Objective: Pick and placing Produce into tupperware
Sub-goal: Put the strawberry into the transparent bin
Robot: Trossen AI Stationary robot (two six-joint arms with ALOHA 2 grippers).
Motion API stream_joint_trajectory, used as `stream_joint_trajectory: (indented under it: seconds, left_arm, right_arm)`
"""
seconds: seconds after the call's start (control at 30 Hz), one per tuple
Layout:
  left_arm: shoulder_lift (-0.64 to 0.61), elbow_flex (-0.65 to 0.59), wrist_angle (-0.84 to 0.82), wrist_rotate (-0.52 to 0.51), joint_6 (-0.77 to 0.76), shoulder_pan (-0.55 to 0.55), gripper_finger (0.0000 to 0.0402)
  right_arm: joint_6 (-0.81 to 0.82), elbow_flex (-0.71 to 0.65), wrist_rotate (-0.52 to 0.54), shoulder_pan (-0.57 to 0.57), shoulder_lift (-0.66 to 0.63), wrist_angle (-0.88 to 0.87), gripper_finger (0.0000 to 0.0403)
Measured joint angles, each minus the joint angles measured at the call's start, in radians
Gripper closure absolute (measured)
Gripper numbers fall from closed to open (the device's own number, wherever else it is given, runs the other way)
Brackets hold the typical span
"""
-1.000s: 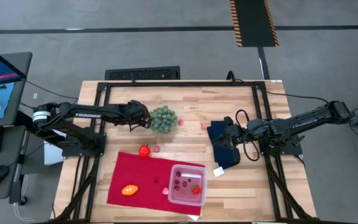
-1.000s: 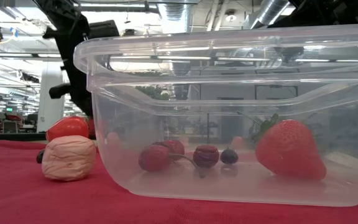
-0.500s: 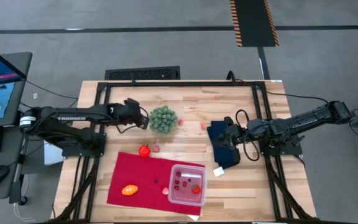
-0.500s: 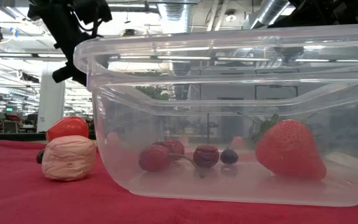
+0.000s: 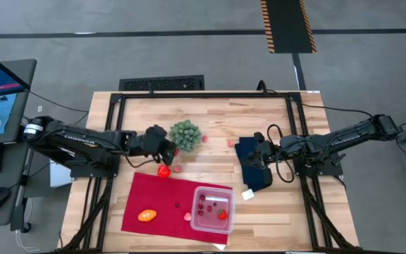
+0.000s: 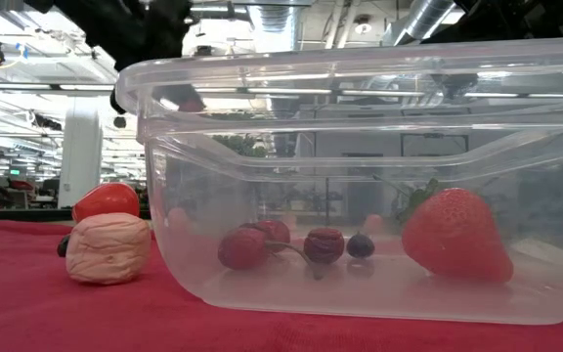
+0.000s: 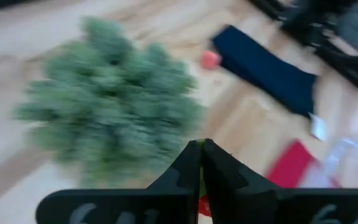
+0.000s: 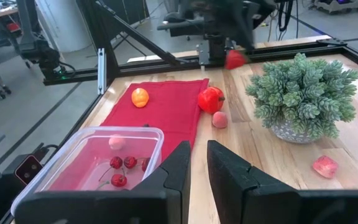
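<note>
We judge the wooden table sound, red cloth flat at its front w/ the tupperware on it, cherries and a strawberry inside. Behind: open workshop, grey floor. Left gripper, fingers together, holding a small strawberry by its top, sits beside the green plant above the red pepper. Advice: keep fingers shut until over the tupperware, avoid the plant. Right gripper hovers over the blue cloth, fingers slightly apart, empty.

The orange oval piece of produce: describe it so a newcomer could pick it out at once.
Start at the flat red cloth at the table's front, which bears the clear tupperware on its right part. The orange oval lies alone near the cloth's front left corner, well apart from the container. It is the only orange piece; its neighbours are red or pink.
</note>
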Motion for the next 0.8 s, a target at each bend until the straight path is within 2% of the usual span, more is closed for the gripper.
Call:
stream_joint_trajectory:
  seconds: [0.23, 0.37, 0.5, 0.63, 0.8]
  left_arm:
    - [0.099, 0.000, 0.178, -0.003, -0.004, -0.140, 0.0401]
    - [0.184, 0.000, 0.320, -0.018, 0.000, -0.195, 0.0401]
    - [0.277, 0.029, 0.391, -0.025, 0.028, -0.240, 0.0401]
    - [0.379, 0.136, 0.374, -0.038, 0.085, -0.293, 0.0401]
    - [0.513, 0.308, 0.246, -0.112, 0.151, -0.352, 0.0401]
  right_arm:
    - [0.000, 0.000, 0.000, 0.000, 0.000, -0.002, 0.0326]
    - [0.000, 0.000, 0.000, 0.000, 0.000, -0.001, 0.0326]
    - [0.000, 0.000, 0.000, 0.000, 0.000, 0.000, 0.0326]
    - [0.000, 0.000, 0.000, 0.000, 0.000, -0.008, 0.0326]
    - [0.000, -0.001, 0.000, 0.000, 0.000, -0.018, 0.0326]
